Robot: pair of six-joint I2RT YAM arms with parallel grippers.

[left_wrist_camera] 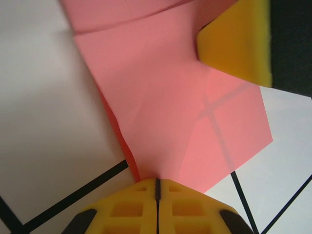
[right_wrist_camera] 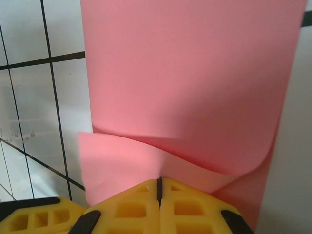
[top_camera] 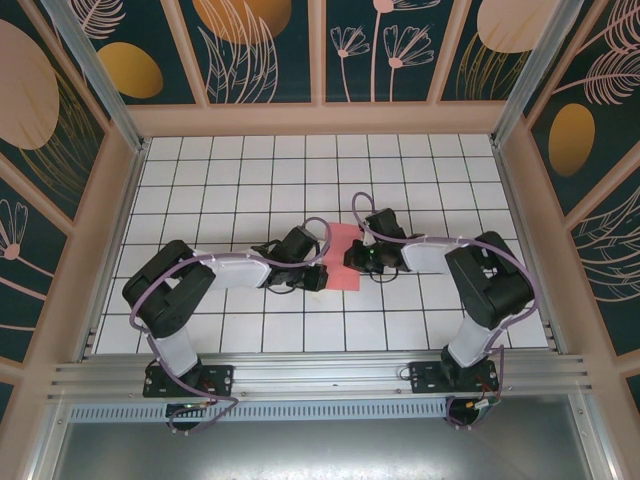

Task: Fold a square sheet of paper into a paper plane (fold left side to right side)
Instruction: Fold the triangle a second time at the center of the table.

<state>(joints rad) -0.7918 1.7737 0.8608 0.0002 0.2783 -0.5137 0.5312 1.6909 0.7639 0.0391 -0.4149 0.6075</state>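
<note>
The square sheet of paper (top_camera: 340, 240), plain pink-red, lies near the middle of the gridded table between both grippers. My left gripper (top_camera: 318, 268) is closing on the sheet's edge (left_wrist_camera: 170, 97), and the paper buckles upward from the jaw tips (left_wrist_camera: 157, 181). My right gripper (top_camera: 352, 258) is shut on a lifted flap (right_wrist_camera: 131, 161) that curls over the flat part of the sheet (right_wrist_camera: 190, 73). The jaw tips (right_wrist_camera: 159, 181) meet on the flap. The right gripper's yellow finger (left_wrist_camera: 239, 44) rests at the sheet's far corner in the left wrist view. A paper plane is out of view.
The white tiled table (top_camera: 240, 180) with black grid lines stretches around the sheet. Patterned walls (top_camera: 320, 50) enclose it at the back and sides. Both arms reach inward from their bases (top_camera: 190, 378) (top_camera: 450, 375) at the near metal rail. The left gripper's yellow finger (right_wrist_camera: 29, 214) shows beside the right jaws.
</note>
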